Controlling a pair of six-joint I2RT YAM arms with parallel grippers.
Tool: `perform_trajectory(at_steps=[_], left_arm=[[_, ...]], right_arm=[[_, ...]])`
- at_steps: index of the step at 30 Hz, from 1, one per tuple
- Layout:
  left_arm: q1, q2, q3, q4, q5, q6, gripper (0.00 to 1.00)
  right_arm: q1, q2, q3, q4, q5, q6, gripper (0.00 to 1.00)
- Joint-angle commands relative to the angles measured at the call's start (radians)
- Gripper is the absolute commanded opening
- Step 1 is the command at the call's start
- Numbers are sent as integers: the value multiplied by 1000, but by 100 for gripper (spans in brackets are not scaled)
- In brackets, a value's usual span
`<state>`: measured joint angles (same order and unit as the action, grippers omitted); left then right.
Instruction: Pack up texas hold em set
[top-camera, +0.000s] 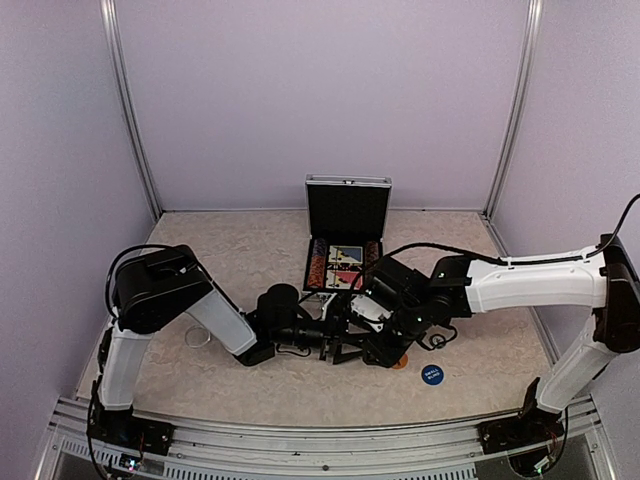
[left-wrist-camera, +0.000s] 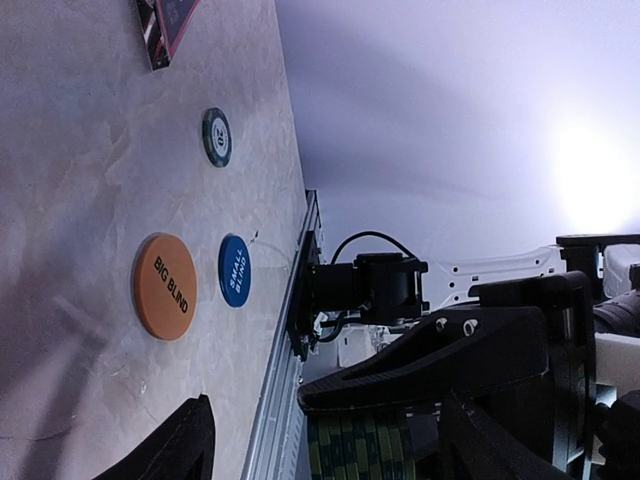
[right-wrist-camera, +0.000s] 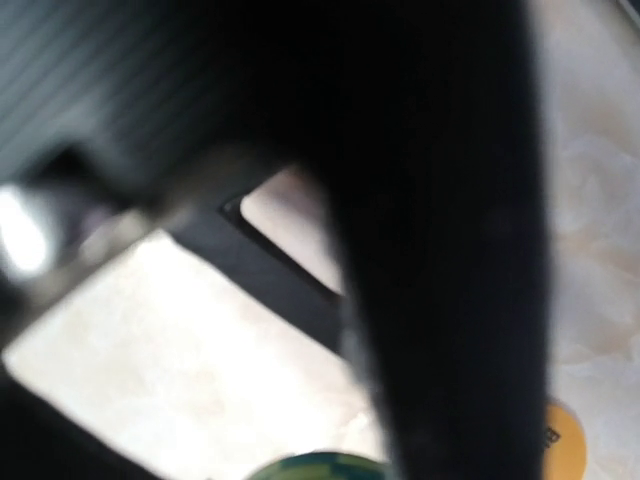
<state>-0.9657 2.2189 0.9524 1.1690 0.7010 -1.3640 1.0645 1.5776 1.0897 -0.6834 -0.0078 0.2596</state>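
While the open case (top-camera: 347, 205) stands just behind both arms, a stack of green chips (left-wrist-camera: 358, 450) lies between the left gripper's (top-camera: 320, 338) 2 spread fingers (left-wrist-camera: 185, 445), clear of 1. Whether the right gripper (top-camera: 372, 335) grasps anything, I cannot tell.

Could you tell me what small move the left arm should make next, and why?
Probably close the left gripper on the green chip stack: it sits between the open fingers with a gap on one side, and the case stands open behind, ready for it.
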Motion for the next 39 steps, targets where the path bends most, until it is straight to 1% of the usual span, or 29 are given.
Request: perform_trajectory(at_steps=[1,10,15,27,31,39], left_arm=[[-18,27,29,-24,53,32,76],[-22,32,67,-108,84,76,76],[-23,40,76,-109,88,74,76],[-26,55,90,-106,97,72,74],[-16,46,70,-107,76,72,72],[-10,10,41,-112,56,79,73]], right_arm=[[23,-40,0,71,-37,-55,27],[30,-44,-9,79,-36,-110,27],[35,-43,-10,86,-38,-122,27],[41,-71,22,112,-111,-148,27],[41,-76,30,104,-107,-148,27],[41,-82,32,90,-97,-142,27]])
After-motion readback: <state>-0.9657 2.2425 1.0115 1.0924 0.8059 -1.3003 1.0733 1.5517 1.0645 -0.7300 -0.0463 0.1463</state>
